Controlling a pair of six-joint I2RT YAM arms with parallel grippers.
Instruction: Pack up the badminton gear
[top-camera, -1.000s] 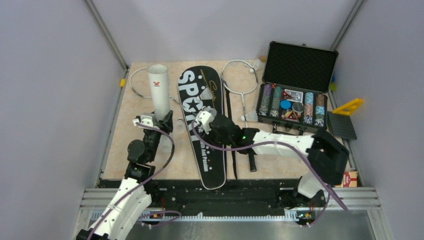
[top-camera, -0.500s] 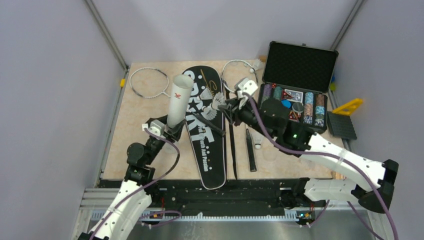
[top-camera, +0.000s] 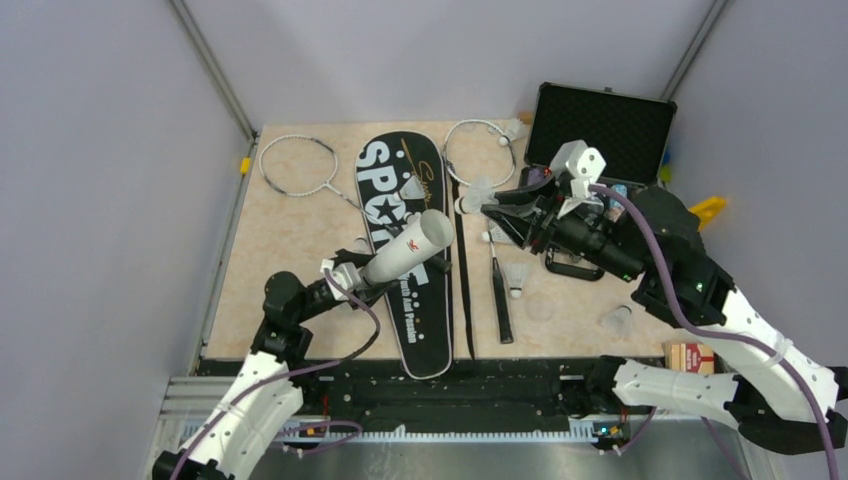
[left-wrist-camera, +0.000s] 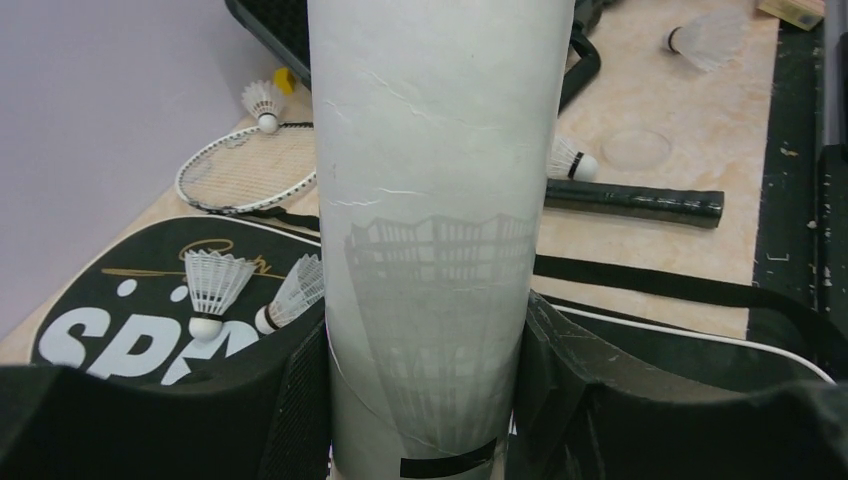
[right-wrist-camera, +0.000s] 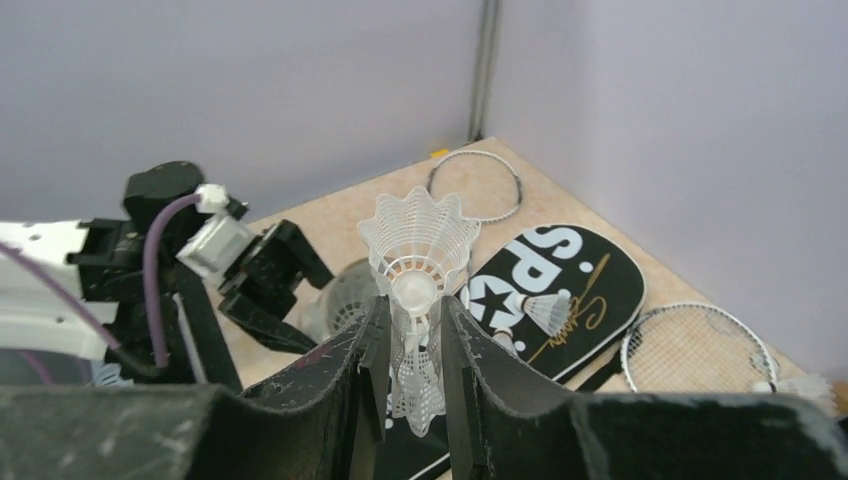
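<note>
Currently, the white tube (top-camera: 408, 248) is clamped near its base by the left gripper (left-wrist-camera: 430, 400), whose jaws are pressed against both sides of it, as is seen plainly from the left wrist. The tube is tilted far over, almost level, with its free end aimed toward two o'clock in the top view. It is held above the black bag (top-camera: 385, 172) lettered "SPORT". The bag is laid flat at the middle of the table (top-camera: 290, 240), its wide end toward twelve o'clock. Two loose shuttlecocks (top-camera: 413, 186) are rested on that wide end.

At about two o'clock from the tube's free end, and near it, the right gripper (right-wrist-camera: 413, 315) is held above the table. A held shuttlecock (right-wrist-camera: 418, 235) is pinched between its jaws, which are drawn in narrowly on the skirt, the cork end pointing away beyond the fingertips. A second skirt appears nested under it, though that cannot be told for certain.

One racket (top-camera: 297, 166) is laid at ten o'clock from the bag. The other racket (top-camera: 480, 150) is laid at the bag's right, its black handle (top-camera: 503, 312) pointing toward six o'clock. Just beside that handle a table shuttlecock (top-camera: 517, 280) is seen. An open chip case (top-camera: 600, 125) is set at the two o'clock corner.
</note>
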